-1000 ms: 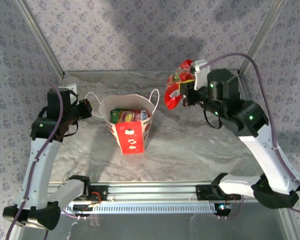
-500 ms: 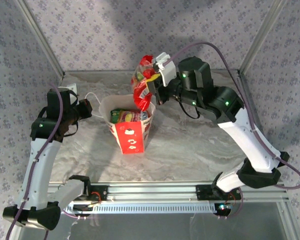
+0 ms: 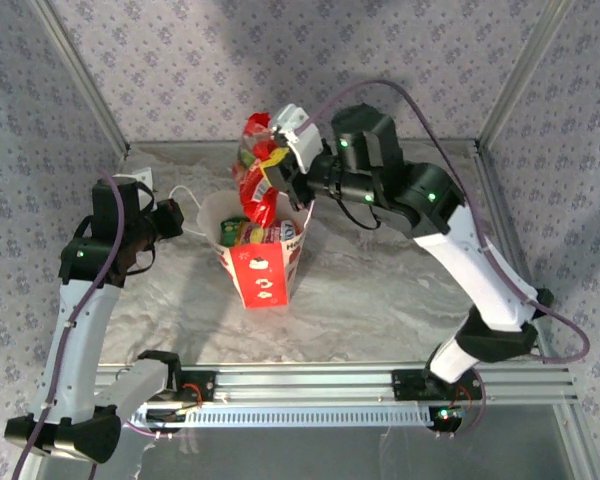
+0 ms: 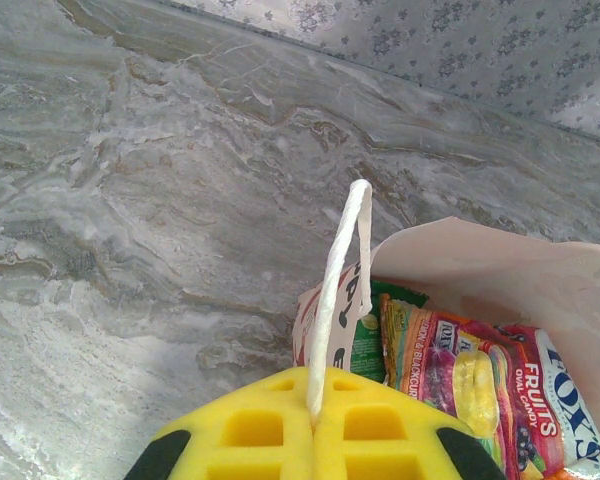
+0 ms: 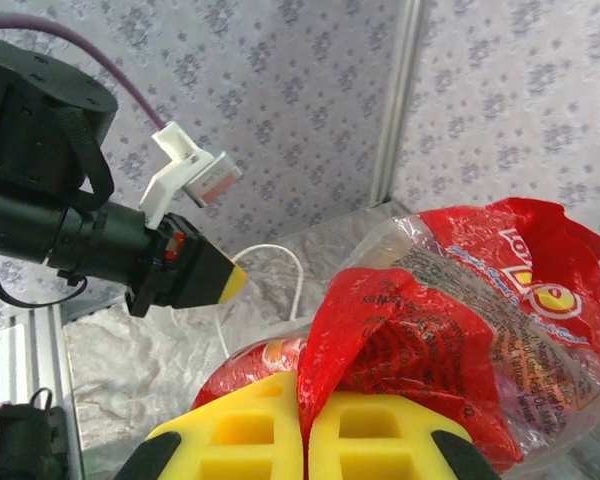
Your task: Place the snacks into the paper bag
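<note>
Room: we see walls (image 3: pixel 180 60) papered in a pale lilac small-flower print on the far side and both flanks, with bare aluminium frame posts (image 3: pixel 77 70) running up at the far corners.

Surface: the table (image 3: pixel 380 290) is covered with a crinkled grey marble-look sheet. A slotted aluminium rail (image 3: pixel 310 385) runs along the near edge, and both arm bases sit there.

The paper bag (image 3: pixel 265 275) stands upright at mid-depth, left of the table's centre, with its mouth open. It is white on top and red below.

The right gripper (image 5: pixel 302 415) is clamped on a red snack packet (image 3: pixel 255 185) with its yellow pads pinching the crumpled film. We see the packet hanging over the far side of the bag's mouth. We can't tell whether its lower end touches the rim.

The left gripper (image 4: pixel 313 420) sits at the bag's left side, closed on the white cord handle (image 4: pixel 342 270), and the cord runs straight into the seam between the pads.

Inside the bag we see an orange-pink fruit candy packet (image 4: pixel 480 380) and a green packet (image 4: pixel 368 340) just beside it against the left wall.
</note>
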`<state>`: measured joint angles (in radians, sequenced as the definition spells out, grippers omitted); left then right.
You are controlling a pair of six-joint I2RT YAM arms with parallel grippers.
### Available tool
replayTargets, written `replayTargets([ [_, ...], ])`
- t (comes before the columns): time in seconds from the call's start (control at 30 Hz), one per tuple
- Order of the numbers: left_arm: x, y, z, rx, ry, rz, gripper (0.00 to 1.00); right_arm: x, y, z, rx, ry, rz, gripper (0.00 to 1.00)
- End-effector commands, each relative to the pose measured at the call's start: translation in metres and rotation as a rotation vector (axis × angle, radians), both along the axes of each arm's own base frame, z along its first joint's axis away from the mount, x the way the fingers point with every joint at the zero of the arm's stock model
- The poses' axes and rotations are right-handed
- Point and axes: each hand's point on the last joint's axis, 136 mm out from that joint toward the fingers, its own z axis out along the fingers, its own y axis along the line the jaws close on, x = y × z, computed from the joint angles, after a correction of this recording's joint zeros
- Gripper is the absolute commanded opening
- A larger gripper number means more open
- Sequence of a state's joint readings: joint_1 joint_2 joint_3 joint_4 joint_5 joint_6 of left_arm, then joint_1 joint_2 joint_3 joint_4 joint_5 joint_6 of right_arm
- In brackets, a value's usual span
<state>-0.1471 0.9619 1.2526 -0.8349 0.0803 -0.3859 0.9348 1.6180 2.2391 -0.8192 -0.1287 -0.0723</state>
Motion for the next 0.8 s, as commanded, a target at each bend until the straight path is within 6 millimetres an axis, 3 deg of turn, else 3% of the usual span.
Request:
replayTargets([
  [0.0,-0.002,0.002,0.01,0.017,-0.034,0.0,0.02,-0.005,0.014,0.016,0.034,-0.037,0.09,0.0],
  [0.2,-0.003,0.004,0.007,0.025,-0.026,0.005,0.02,-0.018,0.033,-0.002,0.036,0.086,0.272,0.0],
  [0.47,-0.003,0.005,0.007,0.031,-0.027,0.012,0.02,-0.003,0.032,-0.031,-0.007,0.223,0.313,0.0],
  [0.77,0.0,0.005,0.005,0.028,-0.019,0.014,0.02,0.011,0.031,-0.048,0.008,0.348,0.357,0.0],
])
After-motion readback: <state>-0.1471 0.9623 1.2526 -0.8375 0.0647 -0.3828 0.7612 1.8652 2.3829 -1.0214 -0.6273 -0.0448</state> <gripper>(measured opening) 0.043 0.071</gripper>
